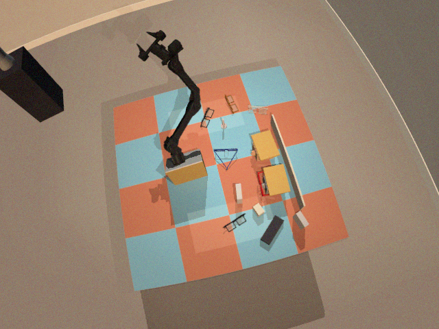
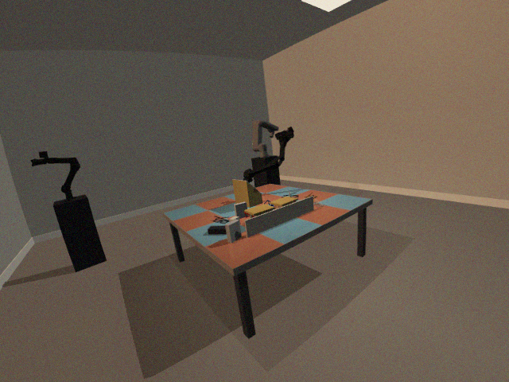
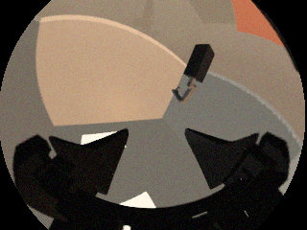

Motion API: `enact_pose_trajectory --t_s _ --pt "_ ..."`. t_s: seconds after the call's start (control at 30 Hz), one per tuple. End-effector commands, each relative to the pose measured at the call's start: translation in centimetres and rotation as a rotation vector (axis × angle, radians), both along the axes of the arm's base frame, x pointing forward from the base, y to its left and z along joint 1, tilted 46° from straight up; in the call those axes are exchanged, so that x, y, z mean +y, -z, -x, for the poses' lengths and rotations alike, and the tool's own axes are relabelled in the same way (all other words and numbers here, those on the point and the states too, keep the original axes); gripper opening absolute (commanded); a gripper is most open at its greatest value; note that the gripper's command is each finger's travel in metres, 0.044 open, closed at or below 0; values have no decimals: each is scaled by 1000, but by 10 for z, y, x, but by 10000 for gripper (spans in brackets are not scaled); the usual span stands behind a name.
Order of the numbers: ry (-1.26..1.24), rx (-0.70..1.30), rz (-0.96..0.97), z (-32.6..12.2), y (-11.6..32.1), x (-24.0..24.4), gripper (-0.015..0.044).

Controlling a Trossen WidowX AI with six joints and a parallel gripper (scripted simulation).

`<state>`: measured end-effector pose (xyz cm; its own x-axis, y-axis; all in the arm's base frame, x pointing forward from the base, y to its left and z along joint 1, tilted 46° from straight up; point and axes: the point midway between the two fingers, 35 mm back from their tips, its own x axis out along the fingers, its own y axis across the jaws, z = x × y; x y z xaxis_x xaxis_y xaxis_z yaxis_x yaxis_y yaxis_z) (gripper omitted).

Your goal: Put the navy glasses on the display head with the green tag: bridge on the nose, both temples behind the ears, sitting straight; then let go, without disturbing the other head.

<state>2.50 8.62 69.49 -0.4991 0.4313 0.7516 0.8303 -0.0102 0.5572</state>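
The navy glasses (image 1: pixel 226 150) rest on the table, right of the arm's base, their thin temples converging to a point towards the bottom of the top view. Two display heads show mostly as yellow tops: the upper head (image 1: pixel 265 144) and the lower head (image 1: pixel 276 179), which has red glasses (image 1: pixel 260 183) at its left side. No green tag can be made out, so which head carries it cannot be told. My gripper (image 1: pixel 142 38) (image 3: pixel 157 132) is open and empty, raised high beyond the table's edge, far from the navy glasses and both heads.
A long upright panel (image 1: pixel 287 161) (image 2: pixel 279 216) stands behind the heads. A yellow-sided block (image 1: pixel 187 173) stands at my arm's base. Other glasses lie around: black (image 1: pixel 234 223), brown (image 1: pixel 231 103), dark and clear pairs. A dark box (image 1: pixel 271 229) and pale blocks stand near the lower right.
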Motion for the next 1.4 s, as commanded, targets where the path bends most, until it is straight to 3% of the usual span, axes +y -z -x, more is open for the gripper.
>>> enact_pose_trajectory --t_s 0.0,0.23,0.57,0.8,1.07,1.37 --pt "0 0 0 0 0 0 426" --pt "0 0 0 0 0 0 440" --pt "-168 -139 -241 68 4 -35 177" --pt "-275 -259 -619 126 27 -109 0" --pt "-387 -195 -1108 137 70 -216 0" --pt "-473 146 -1587 76 131 -318 0"
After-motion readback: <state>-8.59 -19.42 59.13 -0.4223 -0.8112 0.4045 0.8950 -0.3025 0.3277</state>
